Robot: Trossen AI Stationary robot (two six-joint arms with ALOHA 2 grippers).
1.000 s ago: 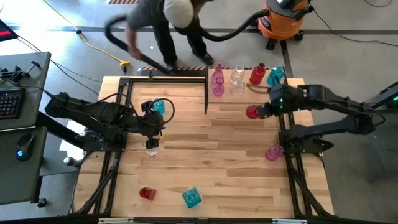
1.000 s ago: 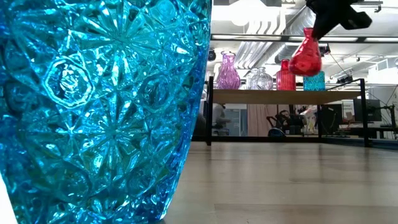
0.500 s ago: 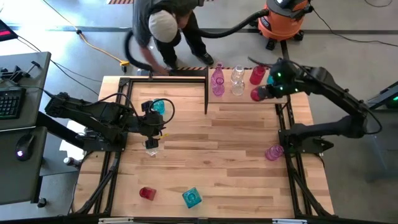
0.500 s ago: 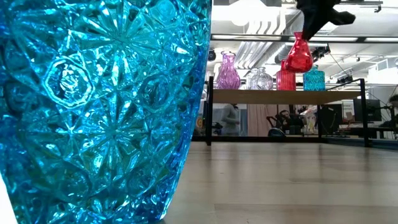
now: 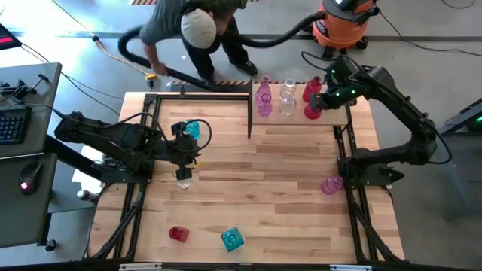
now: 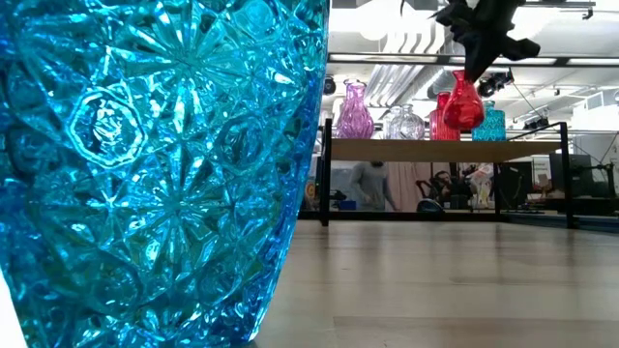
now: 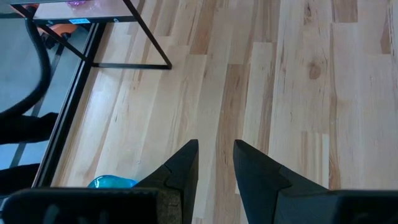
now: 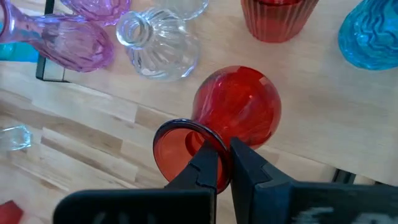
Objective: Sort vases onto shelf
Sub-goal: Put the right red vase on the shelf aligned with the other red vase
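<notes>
A round red vase (image 5: 311, 112) is held by its rim in the clenched jaws of the right gripper (image 8: 225, 163), above the front edge of the shelf (image 5: 360, 104) and, as far as can be judged, not yet set down. On the shelf behind it six vases already stand: two pink vases (image 5: 263, 98) at the end nearest the shelf's black post, two clear vases (image 5: 288, 98) beside them, a ribbed red vase (image 5: 312, 89) next, and a teal vase (image 8: 370, 34) at the far end.

The sorting is judged to be roughly half done. Still off the shelf are a teal vase by the left arm (image 5: 193, 129), a clear vase (image 5: 184, 178) near it, a small red vase (image 5: 178, 233) and a teal faceted vase (image 5: 233, 239) at the edge of the surface (image 5: 286, 196) farthest from the shelf, and a pink vase by the right arm's base (image 5: 331, 184).

The left gripper (image 7: 216, 163) is held over the bare surface, well away from the shelf, its jaws parted and holding nothing.

Beyond the shelf, a person (image 5: 197, 30) is seen bending over the grey floor with a black hose that runs to an orange shop vacuum (image 5: 343, 22).
</notes>
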